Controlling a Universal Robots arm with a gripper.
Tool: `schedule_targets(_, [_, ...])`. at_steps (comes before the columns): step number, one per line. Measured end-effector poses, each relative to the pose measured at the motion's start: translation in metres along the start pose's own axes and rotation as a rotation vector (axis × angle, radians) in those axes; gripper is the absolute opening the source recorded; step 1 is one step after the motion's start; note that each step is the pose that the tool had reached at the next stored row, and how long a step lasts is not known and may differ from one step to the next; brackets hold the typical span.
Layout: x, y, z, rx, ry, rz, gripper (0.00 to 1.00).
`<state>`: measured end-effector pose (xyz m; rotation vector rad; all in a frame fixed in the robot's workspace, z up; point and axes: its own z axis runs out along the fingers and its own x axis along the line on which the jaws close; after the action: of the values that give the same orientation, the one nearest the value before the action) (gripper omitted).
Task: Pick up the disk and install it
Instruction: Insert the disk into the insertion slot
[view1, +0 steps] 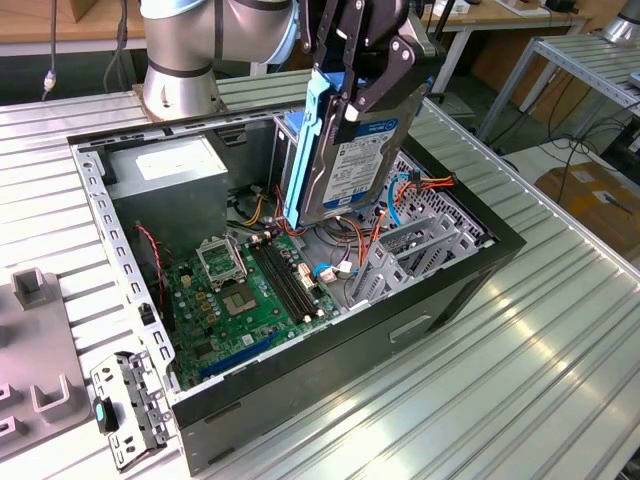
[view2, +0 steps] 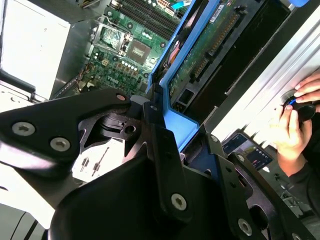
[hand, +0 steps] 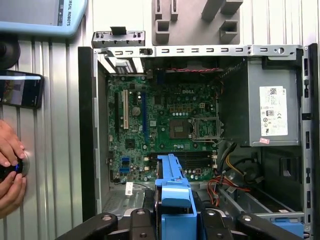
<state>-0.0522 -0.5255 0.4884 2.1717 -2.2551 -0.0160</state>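
Observation:
My gripper (view1: 352, 100) is shut on the disk (view1: 355, 165), a silver-grey drive with a white label and a blue carrier frame (view1: 305, 150). The drive hangs on edge, slightly tilted, above the open computer case (view1: 470, 265), over the cables beside the grey metal drive cage (view1: 420, 245). In the second wrist view the disk's (view2: 210, 45) green circuit-board side shows between the black fingers (view2: 160, 150). In the first wrist view the blue frame edge (hand: 172, 192) rises from my gripper (hand: 172, 222) above the motherboard (hand: 165, 130).
Inside the case lie the green motherboard (view1: 250, 290), a grey power-supply box (view1: 170, 170) and orange and blue cables (view1: 420, 190). A person's hands (hand: 10, 165) work beside the case near a phone (hand: 20, 87). Grey fixtures (view1: 30, 290) stand at the exterior view's left.

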Motion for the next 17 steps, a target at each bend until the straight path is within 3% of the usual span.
schedule_targets(17, [0.0015,-0.0012,0.0001,0.0,-0.0001,0.0,0.37])
